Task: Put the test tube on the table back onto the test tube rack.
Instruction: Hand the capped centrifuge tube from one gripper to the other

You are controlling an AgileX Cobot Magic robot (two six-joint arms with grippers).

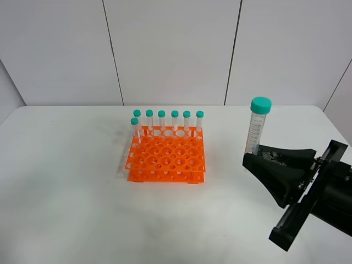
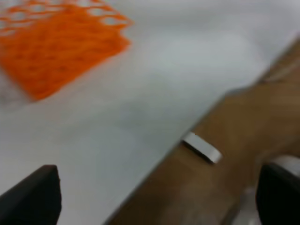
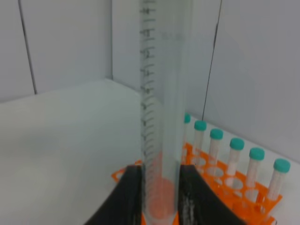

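Right gripper point(image 1: 254, 158), at 4 o'clock in the high view, has its fingers clamped low on the test tube point(image 1: 257, 127). It holds the tube upright with the teal cap uppermost and the tip hidden between the fingers. The tube stands at 3 o'clock of the test tube rack point(image 1: 165, 159), well apart from it, over the table point(image 1: 66, 192). Seven capped tubes point(image 1: 174, 120) fill the rack's 12 o'clock row and one hole near 10 o'clock; the nearer holes are free.

Suggested procedure:
- Raise the tip above the top tier and carry the tube toward 9 o'clock without tilting it, since the low grip leaves it top-heavy.
- Centre it over a free hole, then lower it straight through both tiers.
- Release only once it is seated.

The left gripper point(image 2: 159, 197), blurred, shows its fingers apart and empty.
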